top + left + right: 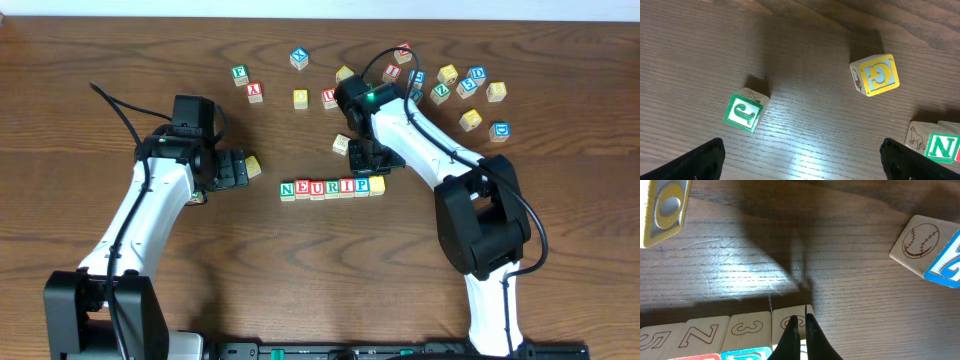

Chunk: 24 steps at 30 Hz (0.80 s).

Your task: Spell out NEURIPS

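1. Spanning all views, dark wood-grain table (100,60): bare room left and front; far right crowded with loose lettered wooden cubes (477,74).
2. Centre: row of pale wooden alphabet cubes (330,187), touching, reading N-E-U-R-I-P, plus yellow-faced end cube (377,185).
3. Empty right gripper (800,330): fingers pressed together, tips at row's rear edge.
4. Empty left gripper (801,150): spread wide over bare wood.

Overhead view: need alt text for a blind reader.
A row of letter cubes reading NEURIP plus a yellow-topped cube sits centre frame, the right end effector shut just behind its right end. The left end effector is open beside a yellow cube; loose cubes scatter farther back.
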Motion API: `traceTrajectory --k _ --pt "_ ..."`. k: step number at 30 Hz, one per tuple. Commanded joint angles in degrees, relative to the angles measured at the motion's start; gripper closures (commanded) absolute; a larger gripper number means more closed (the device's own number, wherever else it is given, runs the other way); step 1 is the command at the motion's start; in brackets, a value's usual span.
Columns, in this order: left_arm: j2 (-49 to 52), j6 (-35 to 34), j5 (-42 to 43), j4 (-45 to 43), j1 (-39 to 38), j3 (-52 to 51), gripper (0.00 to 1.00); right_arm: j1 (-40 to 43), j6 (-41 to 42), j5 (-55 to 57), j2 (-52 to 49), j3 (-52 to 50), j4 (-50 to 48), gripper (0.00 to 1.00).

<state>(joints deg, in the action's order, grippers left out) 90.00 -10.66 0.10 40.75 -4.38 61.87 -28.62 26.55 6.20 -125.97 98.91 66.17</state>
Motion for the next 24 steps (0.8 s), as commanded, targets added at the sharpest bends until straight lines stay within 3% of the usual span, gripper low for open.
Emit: traceTrajectory --k 1,24 --pt "-0.63 -0.13 0.13 0.35 0.13 1.09 0.02 0.04 0.85 0.35 -0.31 0.39 0.02 0.99" --pt "-0.63 -0.13 0.13 0.35 0.13 1.09 0.02 3.26 0.85 4.11 -0.31 0.39 2.84 0.99"
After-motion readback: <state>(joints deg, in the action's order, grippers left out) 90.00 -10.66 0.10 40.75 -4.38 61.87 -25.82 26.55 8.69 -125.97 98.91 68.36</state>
